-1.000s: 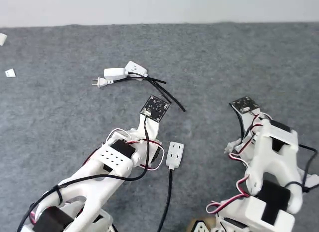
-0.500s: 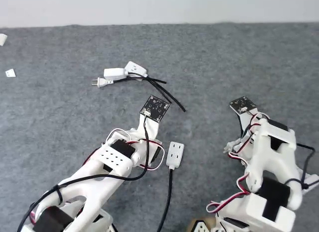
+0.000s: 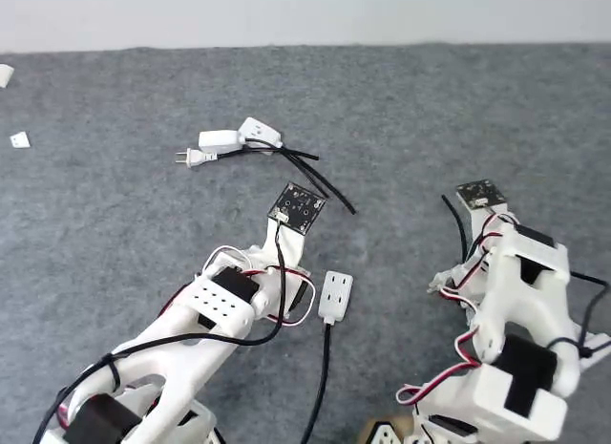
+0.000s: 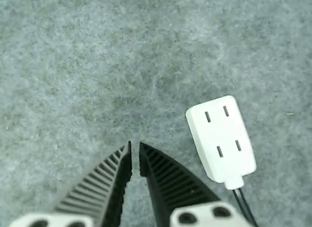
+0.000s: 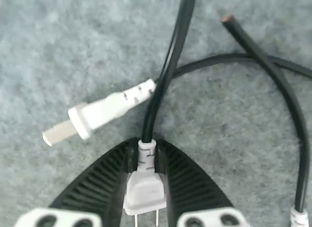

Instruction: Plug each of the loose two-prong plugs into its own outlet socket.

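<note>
A white outlet block [image 4: 222, 139] with two pairs of slots lies on the grey carpet just beside my left gripper [image 4: 135, 146], which is shut with nothing in it. In the high view that block [image 3: 335, 296] sits between the two arms. My right gripper [image 5: 145, 143] is shut on a white two-prong plug [image 5: 144, 188]; its prongs point back toward the wrist and its black cable [image 5: 173, 36] leads away. A second white plug [image 5: 105, 112] lies loose on the carpet close by. One more white plug and two white outlet blocks with black cables lie at the back left.
The outlet block's black cord [image 3: 320, 387] runs to the front edge between the arms. Loose black cable ends [image 5: 263, 56] cross the carpet near the right gripper. Small white scraps [image 3: 19, 138] lie at the far left. A pale wall borders the back.
The right arm's wrist has shifted a little to the right and away. The left arm, outlet block and back-left plug and blocks have not moved.
</note>
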You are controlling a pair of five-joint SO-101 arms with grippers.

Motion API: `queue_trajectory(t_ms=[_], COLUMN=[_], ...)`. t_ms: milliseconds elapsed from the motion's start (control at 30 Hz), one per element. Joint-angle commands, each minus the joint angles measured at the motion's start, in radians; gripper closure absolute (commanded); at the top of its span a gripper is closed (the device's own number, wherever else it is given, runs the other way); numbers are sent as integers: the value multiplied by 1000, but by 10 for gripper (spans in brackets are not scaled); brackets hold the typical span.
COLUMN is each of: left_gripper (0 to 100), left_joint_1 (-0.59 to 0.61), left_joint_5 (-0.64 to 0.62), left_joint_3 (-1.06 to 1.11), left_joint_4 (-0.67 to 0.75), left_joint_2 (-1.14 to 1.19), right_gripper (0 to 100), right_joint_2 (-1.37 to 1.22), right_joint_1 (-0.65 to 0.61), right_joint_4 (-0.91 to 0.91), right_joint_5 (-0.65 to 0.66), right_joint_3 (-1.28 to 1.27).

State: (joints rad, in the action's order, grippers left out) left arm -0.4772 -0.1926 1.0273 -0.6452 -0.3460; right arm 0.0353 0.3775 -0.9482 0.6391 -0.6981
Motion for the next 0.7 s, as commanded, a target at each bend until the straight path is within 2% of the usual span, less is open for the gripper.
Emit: queue_trajectory(t_ms=[0,200,367,533,667], left_gripper=[971,971,970,970,970], left_joint_1=[3,12,83,63,25], left_joint_5=[-3,-3,0,192,342], left_joint_3=[-38,-73,-260,-397,-386], left_joint_4=[28,6,-150,-299,-331], left_joint_2=[0,51,235,374,368], right_gripper=[991,991,991,991,991], right_joint_2=[151,550,917,1168,1214], right_joint_1=[-7,-35,-188,-412,-596], right_joint_4=[-21,-151,-243,-291,-289], right_joint_5=[-60,-114,-169,-247,-299], right_joint_3=[18,-18,-95,-164,-222])
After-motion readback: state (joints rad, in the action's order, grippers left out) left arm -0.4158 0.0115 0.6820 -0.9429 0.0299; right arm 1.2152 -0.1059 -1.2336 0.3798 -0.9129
